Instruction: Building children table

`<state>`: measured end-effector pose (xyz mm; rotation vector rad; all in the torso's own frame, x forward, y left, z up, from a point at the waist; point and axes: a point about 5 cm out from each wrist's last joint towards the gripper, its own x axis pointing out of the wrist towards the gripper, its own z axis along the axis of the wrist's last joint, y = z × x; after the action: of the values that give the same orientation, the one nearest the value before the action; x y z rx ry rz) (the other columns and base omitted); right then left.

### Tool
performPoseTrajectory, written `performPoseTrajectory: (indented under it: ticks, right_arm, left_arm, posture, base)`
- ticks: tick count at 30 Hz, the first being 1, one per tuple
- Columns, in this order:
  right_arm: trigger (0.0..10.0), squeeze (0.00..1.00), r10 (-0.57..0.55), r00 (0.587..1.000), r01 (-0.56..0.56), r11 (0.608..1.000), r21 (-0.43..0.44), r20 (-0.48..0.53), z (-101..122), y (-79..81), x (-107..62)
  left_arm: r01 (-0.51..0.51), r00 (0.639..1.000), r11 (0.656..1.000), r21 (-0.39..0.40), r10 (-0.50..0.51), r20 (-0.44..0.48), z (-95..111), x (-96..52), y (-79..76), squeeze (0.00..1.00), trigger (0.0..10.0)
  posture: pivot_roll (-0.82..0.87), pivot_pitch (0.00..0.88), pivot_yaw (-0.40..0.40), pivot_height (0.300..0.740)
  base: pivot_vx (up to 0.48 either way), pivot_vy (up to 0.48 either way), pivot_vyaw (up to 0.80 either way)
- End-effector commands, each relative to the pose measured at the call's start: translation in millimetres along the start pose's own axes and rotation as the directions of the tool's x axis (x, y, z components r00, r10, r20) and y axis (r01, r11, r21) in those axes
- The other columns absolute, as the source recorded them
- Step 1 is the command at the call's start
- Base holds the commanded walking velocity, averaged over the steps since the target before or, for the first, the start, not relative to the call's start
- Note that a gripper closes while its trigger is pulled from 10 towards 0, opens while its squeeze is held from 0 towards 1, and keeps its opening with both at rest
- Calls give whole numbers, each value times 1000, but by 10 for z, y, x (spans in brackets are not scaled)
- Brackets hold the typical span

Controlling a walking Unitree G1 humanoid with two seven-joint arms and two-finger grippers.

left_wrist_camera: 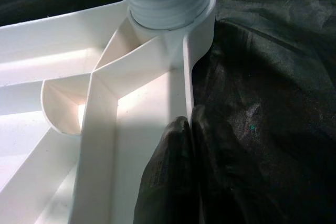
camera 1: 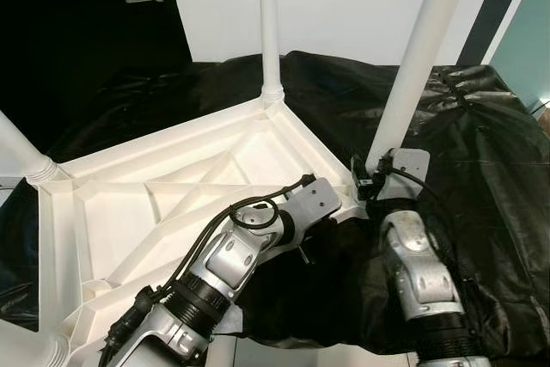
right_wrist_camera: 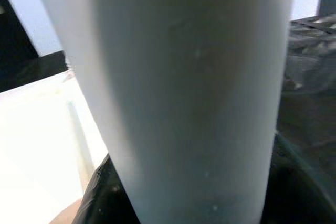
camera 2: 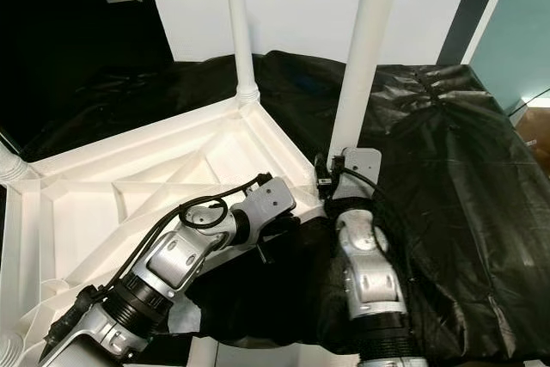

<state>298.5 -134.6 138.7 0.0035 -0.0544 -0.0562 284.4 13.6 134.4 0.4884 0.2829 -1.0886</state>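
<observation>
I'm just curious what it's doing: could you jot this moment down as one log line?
stage: fitting leg | right claw: around white leg | left claw: pinching rim of upturned tabletop | surface: black sheet

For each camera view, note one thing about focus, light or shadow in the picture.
Both eye views: sharp, evenly lit, white tabletop bright against the black sheet. Left wrist view: the left claw is dark and soft, with glare on the ribs. Right wrist view: the table leg is close, blurred and shaded grey.

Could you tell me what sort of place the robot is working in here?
Probably an indoor room used as an assembly spot: a plain white wall, a black sheet spread as a work surface, and an upturned white table top with legs fitted.
</observation>
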Motion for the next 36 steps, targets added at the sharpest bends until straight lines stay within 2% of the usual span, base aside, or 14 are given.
performPoseTrajectory:
  ticks: [1, 9, 10, 11, 12, 17, 19, 24, 25, 28, 32, 33, 35, 36]
  right_arm:
    - [10000, 0, 9, 993, -7, 1000, 17, -114, -217, 61, -104]
    - [10000, 0, -7, 995, 7, 1000, 2, -97, -160, 79, -151]
    - [10000, 859, 0, 998, 0, 1000, -5, -64, -108, 66, -152]
    - [10000, 859, 0, 998, 0, 1000, -5, -64, -108, 66, -152]
    - [10000, 1000, -3, 999, 2, 1000, -11, -53, -89, 49, -160]
    - [10000, 1000, 0, 999, 0, 1000, -13, -39, -60, 20, -175]
    - [10000, 1000, 71, 997, -71, 997, -10, 20, 1, -114, -234]
    - [10000, 1000, 177, 984, -177, 984, -4, 37, 5, -262, -252]
    - [10000, 0, 265, 963, -265, 964, -8, 40, 31, -369, -210]
    - [10000, 0, 289, 957, -288, 957, -16, 40, 41, -394, -194]
    - [10000, 0, 373, 927, -373, 928, -18, 26, 66, -419, -144]
    - [10000, 0, 404, 915, -404, 915, -15, 21, 78, -428, -124]
    - [10000, 0, 507, 862, -507, 860, -61, -11, 103, -453, -38]
    - [10000, 0, 507, 862, -507, 860, -61, -11, 103, -453, -38]
  left_arm:
    - [-35, 999, 999, 16, 34, 7, 34, -39, 39, 0, 10000]
    - [-29, 1000, 999, 17, 29, 3, 23, -39, 23, 0, 10000]
    - [-30, 1000, 999, 17, 30, 4, 24, -40, 22, 0, 10000]
    - [-30, 1000, 999, 17, 30, 4, 24, -40, 22, 0, 10000]
    - [-29, 1000, 999, 17, 29, 3, 22, -43, 18, 0, 10000]
    - [-27, 1000, 999, 19, 27, 2, 17, -48, 15, 0, 10000]
    - [-25, 1000, 999, 24, 25, -1, 8, -57, 20, 0, 10000]
    - [-25, 1000, 999, 26, 25, 0, 11, -52, 27, 0, 10000]
    - [-26, 1000, 999, 26, 26, 1, 15, -46, 30, 0, 10000]
    - [-26, 1000, 999, 25, 26, 1, 15, -44, 31, 0, 10000]
    - [-27, 1000, 999, 25, 27, 1, 20, -42, 36, 0, 10000]
    - [-27, 1000, 999, 26, 27, 1, 21, -42, 37, 0, 10000]
    - [-32, 999, 999, 25, 32, 1, 29, -40, 50, 0, 10000]
    - [-32, 999, 999, 25, 32, 1, 29, -40, 50, 0, 10000]
  posture:
    - [-72, 0, 19, 740]
    - [-71, 0, 17, 740]
    - [-71, 0, 17, 740]
    - [-71, 0, 17, 740]
    - [-73, 0, 20, 740]
    - [-73, 0, 20, 740]
    - [-78, 0, 23, 740]
    - [-82, 0, 25, 740]
    - [-81, 0, 24, 740]
    - [-81, 0, 24, 740]
    - [-78, 0, 21, 740]
    - [-78, 0, 21, 740]
    - [-74, 0, 21, 740]
    - [-74, 0, 21, 740]
  base:
    - [0, 0, 0]
    - [0, 0, 0]
    - [0, 0, 0]
    - [0, 0, 0]
    - [0, 0, 0]
    - [0, 0, 0]
    - [0, 0, 0]
    - [0, 0, 0]
    - [0, 0, 0]
    - [0, 0, 0]
    - [0, 0, 0]
    - [0, 0, 0]
    - [0, 0, 0]
    - [0, 0, 0]
